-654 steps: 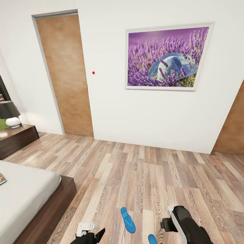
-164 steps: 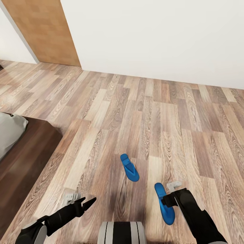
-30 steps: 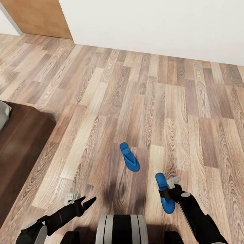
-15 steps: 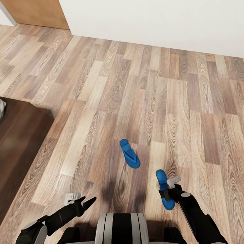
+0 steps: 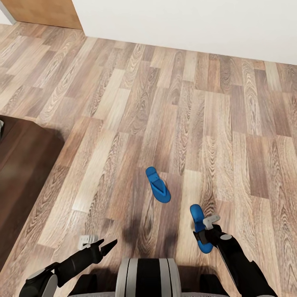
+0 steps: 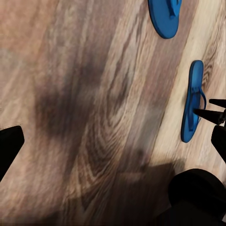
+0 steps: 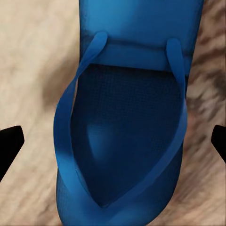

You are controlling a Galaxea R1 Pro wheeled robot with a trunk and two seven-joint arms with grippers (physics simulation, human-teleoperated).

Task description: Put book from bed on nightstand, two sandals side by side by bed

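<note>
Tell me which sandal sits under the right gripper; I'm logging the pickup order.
The nearer sandal, closest to the robot's base, lies right beneath the right gripper, whose jaws straddle it open. The farther sandal lies alone, apart toward the bed frame.

bright blue flat flip-flop sandal [image 5: 158, 184] | flat on wood-plank floor [image 5: 123, 107] | second blue sandal [image 5: 200, 229] nearby, apart, straps up

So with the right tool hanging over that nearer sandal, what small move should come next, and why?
Probably lower the right tool straight down and close on the nearer sandal. The right wrist view shows its fingertips open and either side of the sandal's straps, centred over it, with the sandal lying flat on the floor.
</note>
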